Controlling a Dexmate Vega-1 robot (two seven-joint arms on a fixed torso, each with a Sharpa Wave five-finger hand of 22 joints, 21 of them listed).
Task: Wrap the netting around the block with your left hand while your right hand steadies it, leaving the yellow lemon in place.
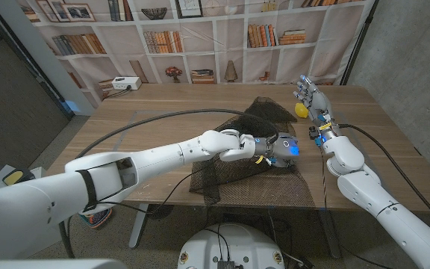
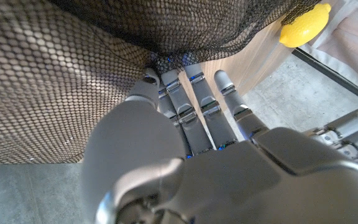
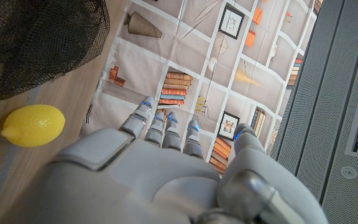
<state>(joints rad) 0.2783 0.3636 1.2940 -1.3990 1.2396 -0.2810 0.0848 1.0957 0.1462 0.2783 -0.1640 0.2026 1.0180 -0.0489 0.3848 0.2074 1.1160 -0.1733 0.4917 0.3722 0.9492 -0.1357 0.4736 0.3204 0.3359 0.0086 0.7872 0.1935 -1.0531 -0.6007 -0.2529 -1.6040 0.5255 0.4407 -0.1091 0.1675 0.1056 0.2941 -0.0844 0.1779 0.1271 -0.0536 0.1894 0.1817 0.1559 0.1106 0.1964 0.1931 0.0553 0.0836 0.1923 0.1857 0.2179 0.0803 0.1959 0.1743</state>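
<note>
Black netting [image 1: 241, 168] lies spread over the middle of the table, rising to a hump [image 1: 266, 110] at its far end; the block stays hidden beneath it. My left hand [image 1: 278, 147] reaches across onto the netting's right side. In the left wrist view its fingers [image 2: 188, 102] meet a bunched fold of netting [image 2: 166, 61] with the thumb alongside, gripping it. The yellow lemon [image 1: 301, 110] sits on the bare wood just right of the netting [image 3: 42, 37]. My right hand [image 1: 310, 96] hovers by the lemon [image 3: 33, 124], fingers spread upward, holding nothing, apart from the netting.
A black cable [image 1: 148, 123] curves over the table's left half. A white power strip [image 1: 125, 83] sits at the far left corner. A cloth printed with bookshelves hangs behind the table. The table's right edge [image 1: 394, 131] runs close to my right arm [image 1: 349, 161].
</note>
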